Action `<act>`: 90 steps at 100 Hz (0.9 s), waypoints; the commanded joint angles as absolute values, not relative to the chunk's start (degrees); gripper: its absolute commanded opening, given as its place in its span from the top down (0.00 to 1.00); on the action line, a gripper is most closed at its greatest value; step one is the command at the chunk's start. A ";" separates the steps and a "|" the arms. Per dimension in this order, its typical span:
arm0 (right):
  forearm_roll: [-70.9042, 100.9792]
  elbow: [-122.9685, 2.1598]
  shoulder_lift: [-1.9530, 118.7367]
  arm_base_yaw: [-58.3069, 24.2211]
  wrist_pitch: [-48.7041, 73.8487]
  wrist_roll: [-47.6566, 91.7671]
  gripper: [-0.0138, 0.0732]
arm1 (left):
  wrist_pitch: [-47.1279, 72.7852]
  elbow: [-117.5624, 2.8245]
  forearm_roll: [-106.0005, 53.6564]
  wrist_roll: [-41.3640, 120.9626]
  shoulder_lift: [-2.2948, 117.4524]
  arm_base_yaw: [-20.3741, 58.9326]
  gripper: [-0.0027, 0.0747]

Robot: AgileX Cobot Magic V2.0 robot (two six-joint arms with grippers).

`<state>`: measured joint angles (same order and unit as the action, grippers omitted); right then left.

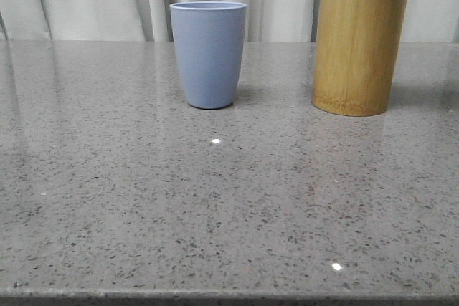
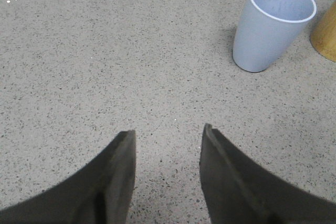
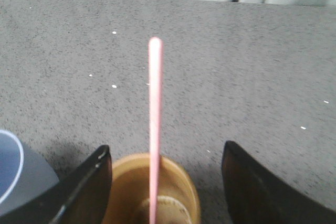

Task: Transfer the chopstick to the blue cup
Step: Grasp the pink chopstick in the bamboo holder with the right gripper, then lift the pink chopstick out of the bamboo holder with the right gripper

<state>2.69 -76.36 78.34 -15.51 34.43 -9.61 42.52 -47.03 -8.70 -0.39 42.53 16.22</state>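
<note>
The chopstick [image 3: 155, 124] stands in the bamboo cylinder [image 3: 152, 192] between the parted right gripper [image 3: 165, 182] fingers.

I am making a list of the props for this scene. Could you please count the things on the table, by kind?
Blue cup: 1
Bamboo cup: 1
Pink chopstick, standing in the bamboo cup: 1
Total: 3

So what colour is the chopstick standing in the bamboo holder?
Pale pink; the chopstick shows best in the right wrist view.
</note>
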 commanded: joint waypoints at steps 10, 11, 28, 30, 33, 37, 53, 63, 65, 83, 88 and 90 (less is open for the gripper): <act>3.61 -84.13 83.47 -15.63 32.29 -8.92 0.30 | 38.19 -48.55 -9.24 -0.91 42.27 16.10 0.58; 3.74 -84.49 83.91 -15.63 32.36 -8.92 0.30 | 38.19 -48.55 -9.24 -0.91 42.27 16.10 0.58; 4.44 -87.48 87.88 -15.89 32.48 -8.92 0.30 | 38.19 -48.55 -9.24 -0.91 42.27 16.10 0.58; 4.49 -87.60 88.33 -15.96 32.48 -8.92 0.31 | 38.19 -48.55 -9.24 -0.91 42.27 16.10 0.58; 4.49 -87.73 88.82 -15.96 32.35 -8.92 0.31 | 38.19 -48.55 -9.24 -0.91 42.27 16.10 0.58; 4.51 -87.73 89.34 -15.96 32.22 -8.97 0.32 | 38.19 -48.55 -9.24 -0.91 42.27 16.10 0.58; 4.51 -87.73 90.09 -15.96 31.40 -8.97 0.46 | 38.19 -48.55 -9.24 -0.91 42.27 16.10 0.58; 4.51 -87.73 90.09 -15.96 30.48 -8.97 0.58 | 38.19 -48.55 -9.24 -0.91 42.27 16.10 0.58; 4.51 -87.73 90.09 -15.96 30.40 -8.97 0.61 | 38.19 -48.55 -9.24 -0.91 42.27 16.10 0.58; 4.51 -87.73 90.09 -15.96 30.40 -8.97 0.82 | 38.19 -48.55 -9.24 -0.91 42.27 16.10 0.58; 4.51 -87.73 90.09 -15.96 30.45 -8.97 0.86 | 38.19 -48.55 -9.24 -0.91 42.27 16.10 0.58; 4.51 -87.73 90.09 -15.96 30.45 -8.97 0.87 | 38.19 -48.55 -9.24 -0.91 42.27 16.10 0.58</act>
